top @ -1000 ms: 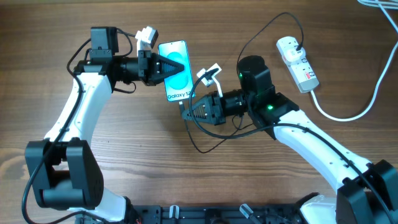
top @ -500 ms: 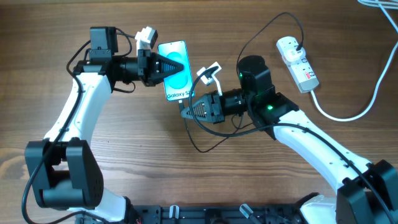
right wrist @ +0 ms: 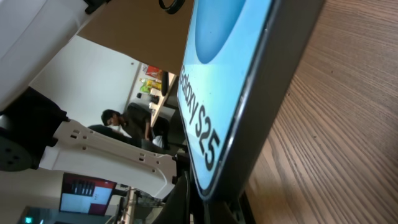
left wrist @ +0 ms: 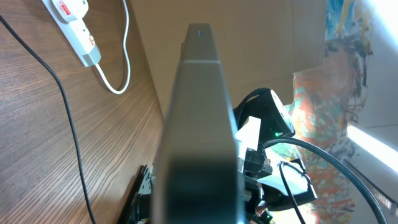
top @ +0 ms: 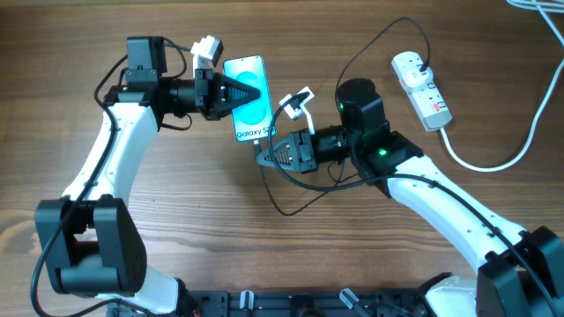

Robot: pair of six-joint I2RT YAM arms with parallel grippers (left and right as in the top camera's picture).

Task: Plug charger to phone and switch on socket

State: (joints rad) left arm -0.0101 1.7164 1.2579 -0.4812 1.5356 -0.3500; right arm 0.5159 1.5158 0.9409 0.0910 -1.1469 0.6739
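The phone, cyan screen up with "Galaxy" on its white strip, is held above the wooden table with my left gripper shut on its upper half. In the left wrist view its grey edge fills the centre. My right gripper is shut on the charger plug at the phone's lower end; the plug itself is hidden. The charger's black cable loops below the gripper and runs to the white socket at the far right. In the right wrist view the phone looms right above the jaws.
A thick white cord curves from the socket toward the table's right edge. The socket and black cable also show in the left wrist view. Bare wood table lies below both arms.
My right gripper has stayed almost still at the phone's lower end. The left arm and the phone have stayed still.
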